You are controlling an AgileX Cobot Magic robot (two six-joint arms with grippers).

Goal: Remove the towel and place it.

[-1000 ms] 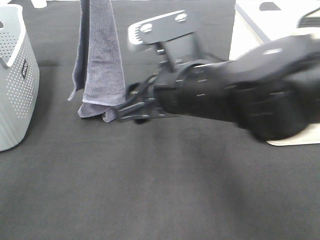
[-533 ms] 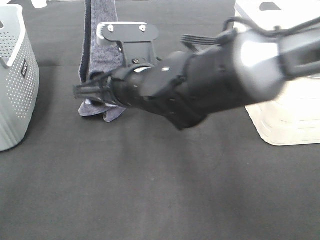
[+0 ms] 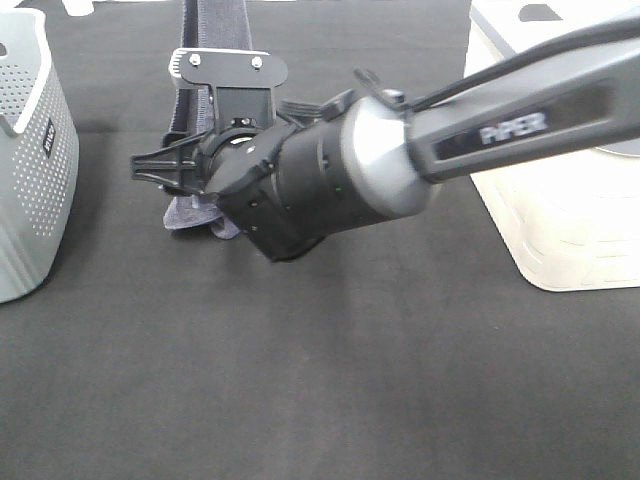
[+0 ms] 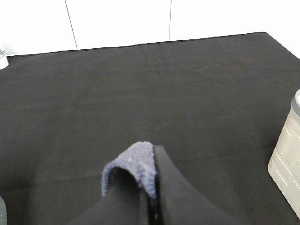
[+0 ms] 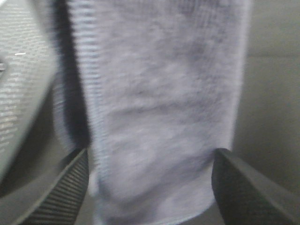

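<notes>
The greyish-lavender towel (image 3: 214, 24) hangs down from above the top edge of the exterior high view; its lower end (image 3: 188, 214) rests bunched on the black table. My left gripper (image 4: 149, 197) is shut on a fold of the towel (image 4: 133, 164) and holds it up; it is out of the exterior view. My right gripper (image 3: 165, 165) reaches across to the left and is open, level with the hanging towel's lower part. In the right wrist view the towel (image 5: 159, 108) hangs between the two fingers (image 5: 65, 187), close to the camera and blurred.
A grey perforated basket (image 3: 30, 170) stands at the left edge. A white container (image 3: 560, 220) stands at the right and also shows in the left wrist view (image 4: 288, 154). The right arm's thick body (image 3: 330, 180) hides the table's middle back.
My right arm has swung left across the table. Its gripper went from beside the towel's right edge to straddling the hanging towel. The towel's lower part is now mostly hidden behind it.
</notes>
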